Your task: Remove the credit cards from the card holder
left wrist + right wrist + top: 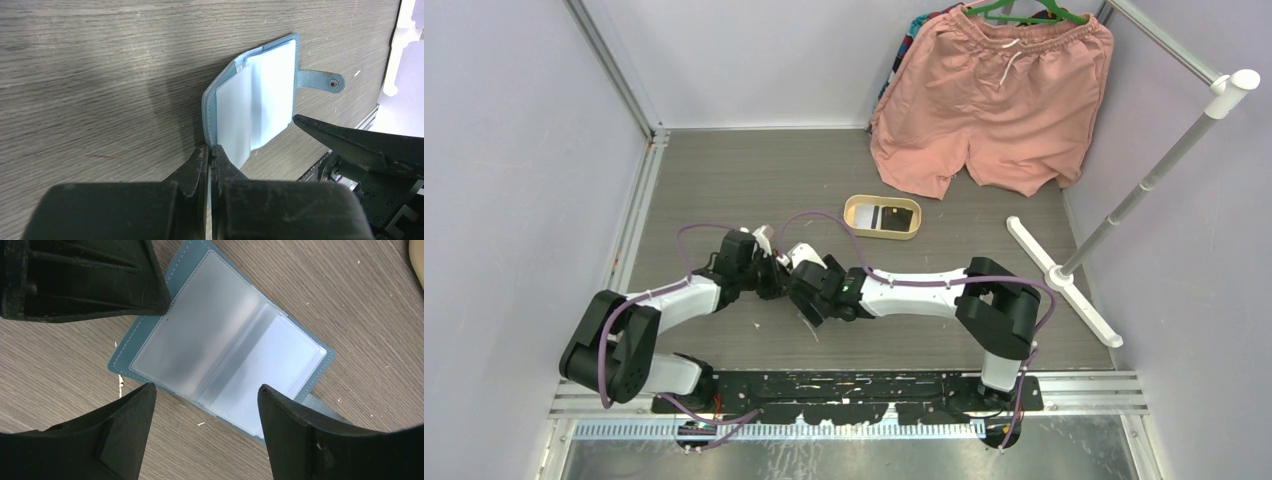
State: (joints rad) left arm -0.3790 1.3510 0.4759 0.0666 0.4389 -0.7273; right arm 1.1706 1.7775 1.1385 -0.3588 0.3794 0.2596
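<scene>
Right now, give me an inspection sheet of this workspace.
Surface: grey wood-grain table, a few pale specks.
Job's things: card holder open, clear sleeves look empty; dark credit card lies in the tan tray.
Clutter: nothing seen.
Grippers: left gripper shut on the card holder's edge; right gripper open above it.
Cables: purple cables loop over both arms.
Surroundings: pink shorts hanging at the back, white rack on the right.

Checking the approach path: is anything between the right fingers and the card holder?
Nothing: the right wrist view shows the open right fingers above the card holder, no object between them.
</scene>
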